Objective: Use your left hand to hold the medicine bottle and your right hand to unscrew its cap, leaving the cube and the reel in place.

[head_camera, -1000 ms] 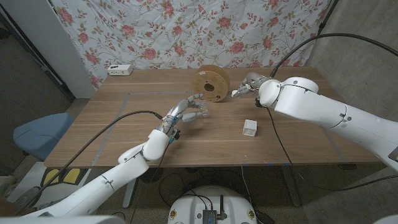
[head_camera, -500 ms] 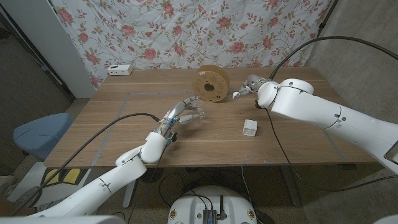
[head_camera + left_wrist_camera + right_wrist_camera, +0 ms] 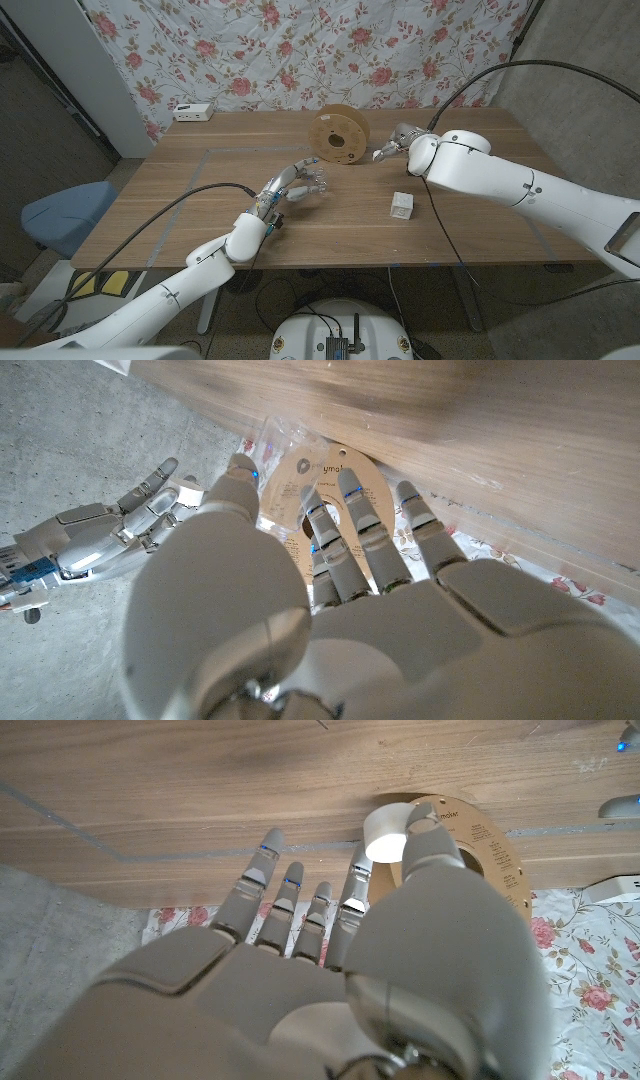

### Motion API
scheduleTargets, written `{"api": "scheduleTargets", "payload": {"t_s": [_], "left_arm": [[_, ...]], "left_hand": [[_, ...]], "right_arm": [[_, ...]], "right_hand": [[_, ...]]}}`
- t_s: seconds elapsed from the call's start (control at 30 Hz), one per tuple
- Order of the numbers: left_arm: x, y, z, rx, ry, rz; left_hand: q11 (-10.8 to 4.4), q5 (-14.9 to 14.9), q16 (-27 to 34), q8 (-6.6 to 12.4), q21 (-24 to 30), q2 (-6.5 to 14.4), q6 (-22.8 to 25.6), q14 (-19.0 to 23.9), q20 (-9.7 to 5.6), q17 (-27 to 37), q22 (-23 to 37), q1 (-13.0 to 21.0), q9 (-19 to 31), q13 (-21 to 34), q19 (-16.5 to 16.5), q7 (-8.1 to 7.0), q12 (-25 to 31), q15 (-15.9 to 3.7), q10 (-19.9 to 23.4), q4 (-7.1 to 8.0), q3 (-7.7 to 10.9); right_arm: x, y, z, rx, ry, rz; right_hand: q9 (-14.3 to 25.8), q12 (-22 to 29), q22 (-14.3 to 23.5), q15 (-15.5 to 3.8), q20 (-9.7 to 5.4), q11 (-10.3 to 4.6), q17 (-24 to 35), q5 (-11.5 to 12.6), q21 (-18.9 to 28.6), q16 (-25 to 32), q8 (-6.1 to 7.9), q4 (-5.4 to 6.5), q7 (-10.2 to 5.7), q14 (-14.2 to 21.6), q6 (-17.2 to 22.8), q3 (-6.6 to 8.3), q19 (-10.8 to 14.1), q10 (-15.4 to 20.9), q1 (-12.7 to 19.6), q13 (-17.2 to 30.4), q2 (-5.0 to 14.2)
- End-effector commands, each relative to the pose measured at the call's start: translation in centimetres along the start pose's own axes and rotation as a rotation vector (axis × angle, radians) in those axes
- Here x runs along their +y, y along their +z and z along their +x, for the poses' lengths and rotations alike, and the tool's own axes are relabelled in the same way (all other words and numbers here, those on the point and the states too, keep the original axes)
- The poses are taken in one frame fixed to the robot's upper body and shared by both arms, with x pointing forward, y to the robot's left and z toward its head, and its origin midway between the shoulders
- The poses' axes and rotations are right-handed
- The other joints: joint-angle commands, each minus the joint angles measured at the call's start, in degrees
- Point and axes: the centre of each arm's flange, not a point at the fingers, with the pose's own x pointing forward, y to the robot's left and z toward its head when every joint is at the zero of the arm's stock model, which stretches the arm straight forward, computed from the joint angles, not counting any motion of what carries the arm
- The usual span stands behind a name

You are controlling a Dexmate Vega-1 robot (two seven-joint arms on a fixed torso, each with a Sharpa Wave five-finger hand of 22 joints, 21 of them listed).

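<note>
1. Left hand (image 3: pixel 300 185): raised over the middle of the worktop (image 3: pixel 200 200), fingers curled and partly apart, thumb opposite them; clear medicine bottle (image 3: pixel 318 181) between thumb and fingers, seemingly held, though how firmly cannot be told.
2. Seen from the left wrist: a transparent, crinkly-looking body at the thumb tip, with the reel's face just behind it.
3. Right hand (image 3: pixel 398 140): up near the far right part of the worktop, well apart from the left hand; white cap (image 3: pixel 384 836) pinched between thumb and a fingertip, other fingers stretched out side by side.
4. Cap off the bottle and clear of it, close in front of the reel in the right wrist view.
5. Reel (image 3: pixel 338 137): brown, standing on its rim at the far middle of the worktop, between the two hands and beyond them.
6. Cube (image 3: pixel 402 206): white, resting on the worktop near the right forearm, touched by neither hand.
7. Further out: small white box (image 3: pixel 193 111) at the far left corner, flowered cloth (image 3: pixel 300 50) hanging behind, blue chair (image 3: pixel 60 210) beside the left edge.
</note>
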Motion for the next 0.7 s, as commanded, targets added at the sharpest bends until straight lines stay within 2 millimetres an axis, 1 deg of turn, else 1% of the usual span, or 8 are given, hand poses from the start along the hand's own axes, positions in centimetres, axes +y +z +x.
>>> {"api": "scheduleTargets", "payload": {"t_s": [0.03, 0.23, 0.3, 0.4, 0.43, 0.5, 0.57, 0.7], "left_arm": [[-0.4, -0.6, 0.5, -0.006, -0.03, -0.006], [-0.5, -1.0, 0.8, -0.009, -0.035, -0.005], [-0.5, -1.0, 0.8, -0.007, -0.036, -0.006], [-0.6, -1.2, 0.9, -0.005, -0.038, -0.007], [-0.6, -1.3, 0.9, -0.002, -0.038, -0.005], [-0.7, -1.3, 0.8, -0.003, -0.043, -0.002], [-0.7, -1.4, 0.8, 0.002, -0.045, -0.002], [-0.9, -1.5, 0.7, 0.009, -0.051, -0.005]], "left_hand": [[0.14, 0.25, 0.05, -0.23, 0.2, 0.38, -0.2, -0.1, 0.17, 0.01, 0.29, -0.07, 0.17, 0.11, -0.62, -0.33, -0.03, -8.07, -0.44, 0.21, -0.19], [-0.41, 0.27, -0.16, -0.27, -0.14, 0.34, -0.37, -0.41, 0.45, -0.1, 0.29, -0.45, 0.17, 0.1, -2.06, -0.68, -0.08, -8.08, -0.76, 0.37, -0.31], [-0.49, 0.29, -0.16, -0.26, -0.25, 0.34, -0.38, -0.46, 0.17, -0.09, 0.28, -0.5, 0.16, 0.1, -2.65, -0.8, -0.05, -8.12, -0.74, 0.38, -0.37], [-0.5, 0.31, -0.17, -0.28, -0.4, 0.27, -0.47, -0.63, -0.28, -0.08, 0.28, -0.45, 0.16, 0.09, -3.53, -0.9, -0.05, -8.18, -0.84, 0.3, -0.48], [-0.52, 0.32, -0.18, -0.27, -0.42, 0.27, -0.46, -0.66, -0.41, -0.08, 0.28, -0.42, 0.16, 0.09, -3.69, -0.91, -0.06, -8.21, -0.86, 0.28, -0.49], [-0.64, 0.38, -0.12, -0.23, -0.55, 0.3, -0.44, -0.86, -2.34, -0.02, 0.28, -0.31, 0.16, 0.08, -5.29, -1.01, 0.04, -8.3, -0.77, 0.2, -0.69], [-0.7, 0.41, -0.13, -0.22, -0.54, 0.33, -0.47, -1.04, -3.55, -0.02, 0.27, -0.35, 0.16, 0.08, -6.26, -1.08, 0.08, -8.28, -0.73, 0.21, -0.85], [-0.72, 0.46, -0.11, -0.28, -0.41, 0.38, -0.66, -1.25, -4.31, 0.0, 0.27, -0.31, 0.16, 0.07, -6.95, -1.34, 0.09, -8.34, -0.76, 0.18, -1.03]], "right_arm": [[1.2, 0.6, 0.6, -0.003, -0.011, -0.02], [1.6, 0.7, 0.9, 0.002, -0.022, -0.024], [1.7, 0.7, 1.0, 0.0, -0.024, -0.027], [2.0, 0.7, 1.2, 0.002, -0.026, -0.028], [2.1, 0.7, 1.3, 0.003, -0.026, -0.032], [2.3, 0.7, 1.5, 0.007, -0.03, -0.036], [2.3, 0.7, 1.6, 0.009, -0.03, -0.039], [2.6, 0.6, 1.8, 0.011, -0.023, -0.043]], "right_hand": [[0.2, -0.08, 0.24, -0.09, 0.13, 0.27, 0.18, 0.39, 0.31, 0.23, 0.38, -0.08, -0.45, 0.32, 0.95, -0.34, 0.51, 0.52, -0.46, -0.01, -0.06], [0.2, -0.06, 0.23, -0.35, 0.0, 0.2, 0.19, 0.42, 0.29, 0.25, 0.39, -0.08, -0.6, 0.39, 1.16, -0.39, 0.6, 0.72, -0.59, -0.01, -0.02], [0.2, 0.0, 0.23, -0.33, -0.02, 0.34, 0.18, 0.43, 0.29, 0.25, 0.37, -0.09, -0.61, 0.4, 1.17, -0.44, 0.65, 0.9, -0.64, -0.01, -0.06], [0.19, -0.06, 0.23, -0.36, -0.03, 0.17, 0.17, 0.44, 0.29, 0.25, 0.34, -0.09, -0.68, 0.43, 1.18, -0.49, 0.69, 0.83, -0.72, 0.0, -0.1], [0.19, -0.02, 0.23, -0.37, -0.04, 0.4, 0.17, 0.45, 0.28, 0.25, 0.32, -0.1, -0.7, 0.45, 1.2, -0.5, 0.7, 0.96, -0.74, 0.0, -0.1], [0.19, -0.02, 0.23, -0.48, -0.04, 0.07, 0.17, 0.47, 0.26, 0.26, 0.33, -0.13, -0.71, 0.48, 1.28, -0.5, 0.7, 1.02, -0.74, 0.0, -0.09], [0.19, -0.01, 0.23, -0.49, -0.08, 0.02, 0.17, 0.47, 0.28, 0.27, 0.31, -0.12, -0.65, 0.51, 1.27, -0.55, 0.77, 1.08, -0.81, 0.0, -0.13], [0.19, 0.0, 0.23, -0.65, -0.14, 0.21, 0.16, 0.49, 0.27, 0.3, 0.29, -0.13, -0.64, 0.61, 1.34, -0.59, 0.85, 1.19, -0.89, 0.0, -0.14]]}}
